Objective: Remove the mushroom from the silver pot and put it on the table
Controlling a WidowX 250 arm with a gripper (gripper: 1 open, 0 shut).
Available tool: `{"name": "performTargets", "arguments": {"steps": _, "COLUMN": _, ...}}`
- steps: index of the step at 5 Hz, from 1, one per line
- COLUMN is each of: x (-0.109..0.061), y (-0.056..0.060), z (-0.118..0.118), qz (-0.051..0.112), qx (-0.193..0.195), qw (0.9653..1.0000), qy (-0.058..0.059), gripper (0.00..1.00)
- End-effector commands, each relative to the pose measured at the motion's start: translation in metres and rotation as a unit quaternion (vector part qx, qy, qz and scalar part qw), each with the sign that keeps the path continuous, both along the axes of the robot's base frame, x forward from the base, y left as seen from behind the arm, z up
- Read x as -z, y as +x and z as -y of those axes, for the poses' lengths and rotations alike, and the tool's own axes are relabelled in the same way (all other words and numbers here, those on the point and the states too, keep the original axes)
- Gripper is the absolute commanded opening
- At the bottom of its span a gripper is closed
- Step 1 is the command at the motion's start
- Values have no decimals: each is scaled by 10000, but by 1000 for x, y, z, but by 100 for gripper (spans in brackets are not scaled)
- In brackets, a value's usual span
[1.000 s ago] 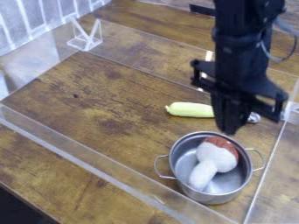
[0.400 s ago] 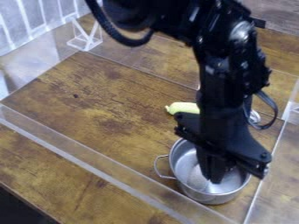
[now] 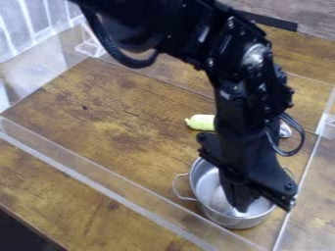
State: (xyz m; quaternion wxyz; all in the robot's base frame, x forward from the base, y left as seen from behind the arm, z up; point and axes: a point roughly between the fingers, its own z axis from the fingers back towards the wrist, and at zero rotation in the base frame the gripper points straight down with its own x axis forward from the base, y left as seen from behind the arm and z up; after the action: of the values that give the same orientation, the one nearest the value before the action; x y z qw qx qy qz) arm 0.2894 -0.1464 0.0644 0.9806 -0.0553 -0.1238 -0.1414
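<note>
My pincer (image 3: 245, 201) closed down inside the silver pot (image 3: 199, 186) on the table (image 3: 105, 108), mushroom hidden behind my arm, grip on it unclear, yellow-green piece (image 3: 199, 123) just behind.

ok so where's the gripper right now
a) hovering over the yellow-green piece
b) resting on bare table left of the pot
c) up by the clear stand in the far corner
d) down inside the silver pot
d: the arm reaches down so the gripper sits inside the silver pot, while the yellow-green piece lies apart on the table behind it.
</note>
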Motion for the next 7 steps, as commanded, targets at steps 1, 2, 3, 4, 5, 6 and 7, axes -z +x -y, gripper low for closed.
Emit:
{"name": "performTargets", "arguments": {"steps": 1, "x": -20, "y": 10, "z": -11, "qz": 301, "qx": 12, "qw": 9995, "qy": -123, "gripper": 100}}
{"name": "performTargets", "arguments": {"steps": 2, "x": -22, "y": 17, "z": -21, "qz": 363, "qx": 93, "qw": 9993, "qy": -93, "gripper": 0}}
{"name": "performTargets", "arguments": {"steps": 3, "x": -12, "y": 20, "z": -26, "qz": 459, "qx": -18, "qw": 9989, "qy": -60, "gripper": 0}}
{"name": "performTargets", "arguments": {"steps": 4, "x": 0, "y": 21, "z": -28, "qz": 487, "qx": -71, "qw": 9988, "qy": -55, "gripper": 100}}
{"name": "performTargets", "arguments": {"steps": 5, "x": 6, "y": 18, "z": -27, "qz": 400, "qx": 9, "qw": 9992, "qy": -60, "gripper": 100}}
{"name": "performTargets", "arguments": {"steps": 6, "x": 5, "y": 21, "z": -34, "qz": 320, "qx": 119, "qw": 9994, "qy": -60, "gripper": 100}}
{"name": "performTargets", "arguments": {"steps": 7, "x": -1, "y": 29, "z": -42, "qz": 339, "qx": 221, "qw": 9992, "qy": -45, "gripper": 100}}
